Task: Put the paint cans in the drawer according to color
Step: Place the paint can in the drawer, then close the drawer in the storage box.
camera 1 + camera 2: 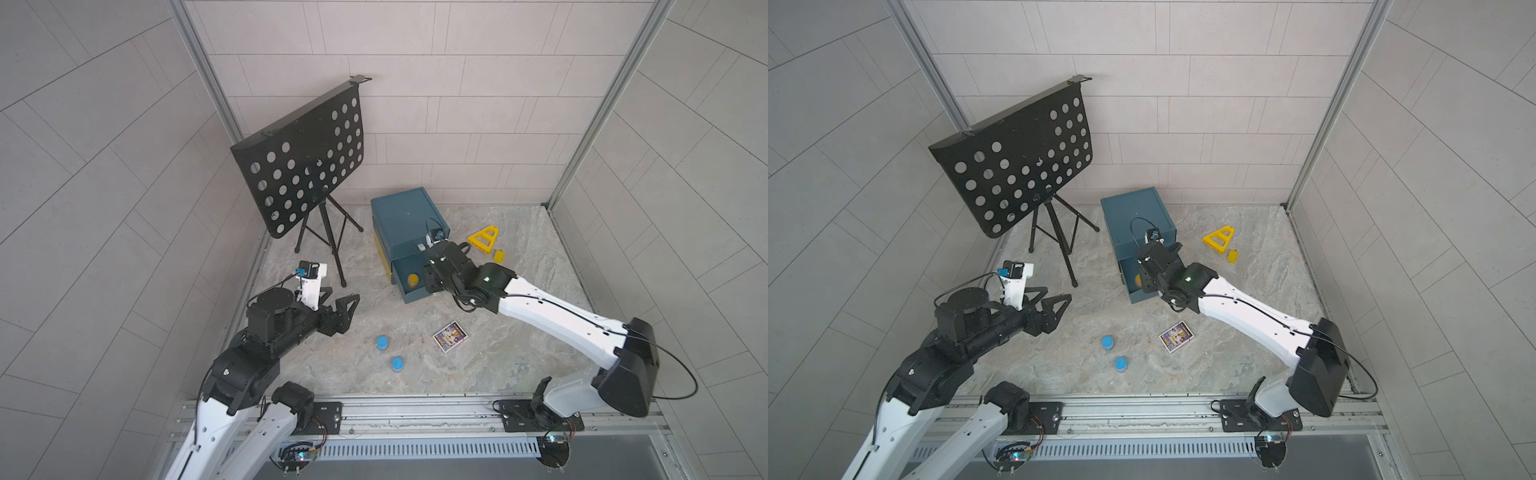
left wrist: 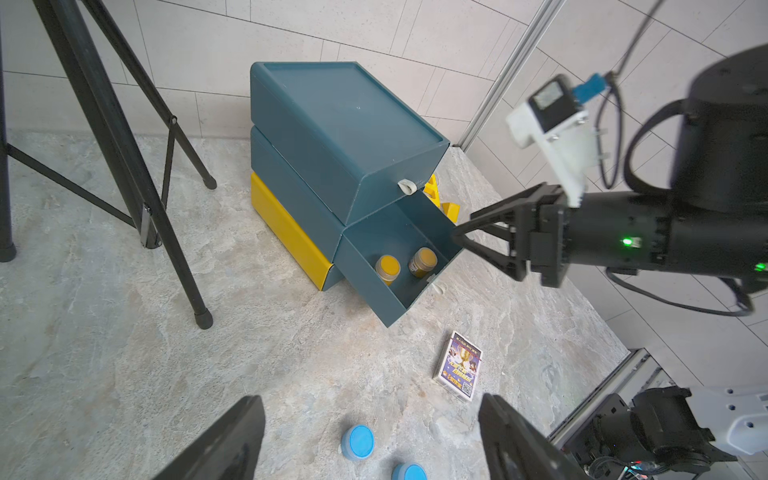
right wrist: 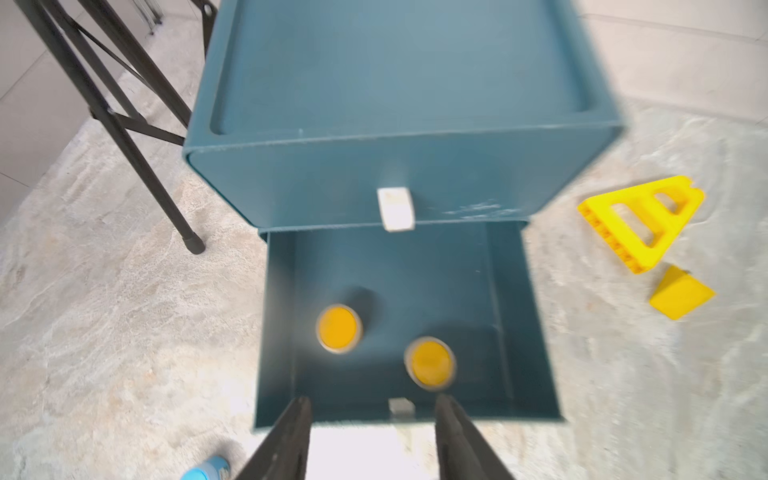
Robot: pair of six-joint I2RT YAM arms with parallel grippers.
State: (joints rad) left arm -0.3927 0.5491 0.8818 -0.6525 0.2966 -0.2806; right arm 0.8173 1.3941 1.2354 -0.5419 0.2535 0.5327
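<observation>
Open teal drawer (image 3: pixel 523 332) w/ 2 amber cans (image 3: pixel 338 328) upright; 2 blue cans (image 1: pixel 382 342) upright outside.

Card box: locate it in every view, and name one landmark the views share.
Top view: card box flat on the table, nearer the camera than the open drawer, right of the blue paint cans.
Top view: card box, same spot.
Left wrist: card box on the table, short of the open drawer.
Right wrist: not in it.
Shared landmark: the open drawer, in all four views.
</observation>
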